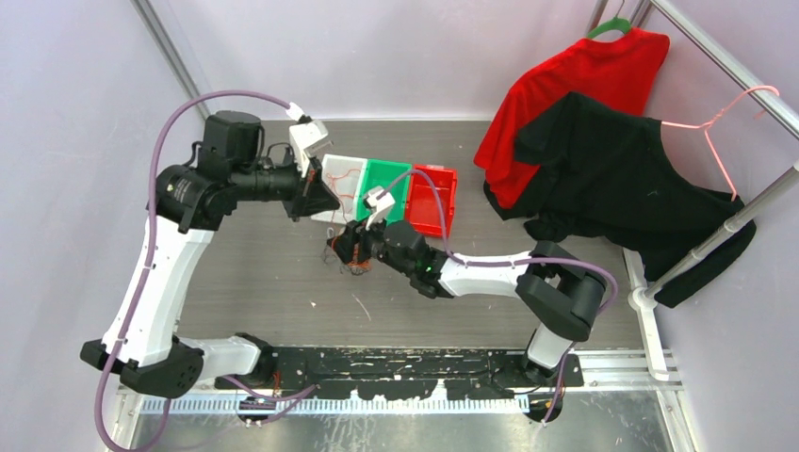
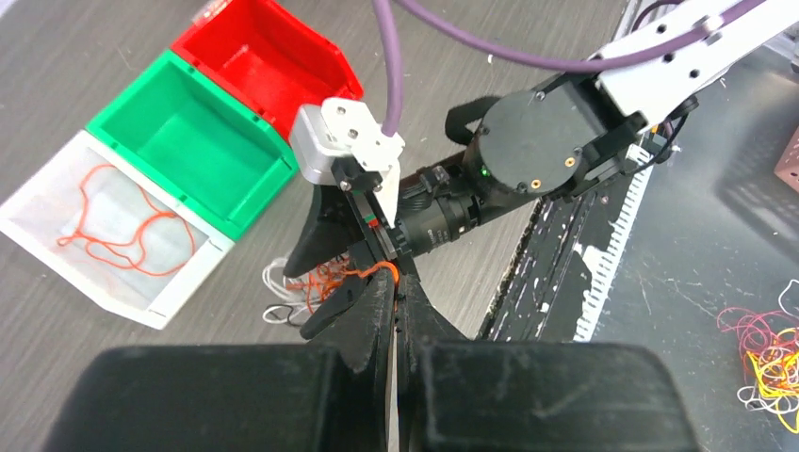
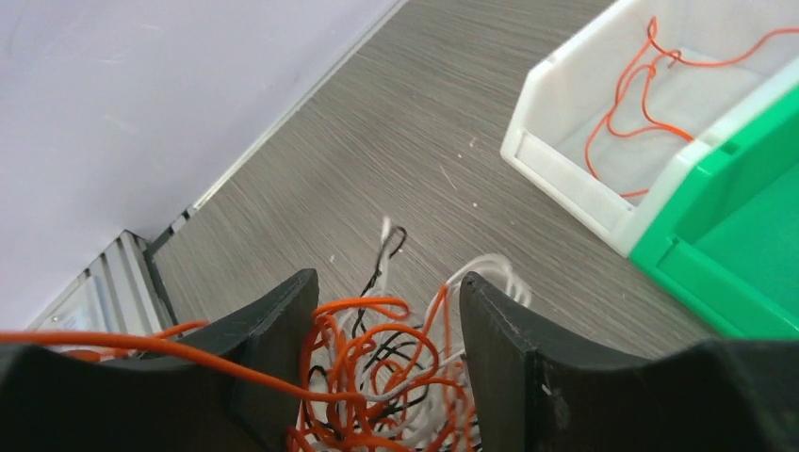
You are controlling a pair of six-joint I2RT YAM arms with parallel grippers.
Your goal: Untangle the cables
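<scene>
The counter [image 1: 283,282] carries three bins in a row, one white bin [image 2: 94,282], one green bin [image 2: 179,132] and one red bin [image 2: 254,66], with two shirts hanging to the right. The right gripper [image 3: 386,282] stands with its jaws apart, straddling the single clump of cables [image 3: 377,367] near the white bin. The left gripper [image 2: 394,282] is clamped on one orange strand [image 2: 372,270] rising from the clump.
</scene>
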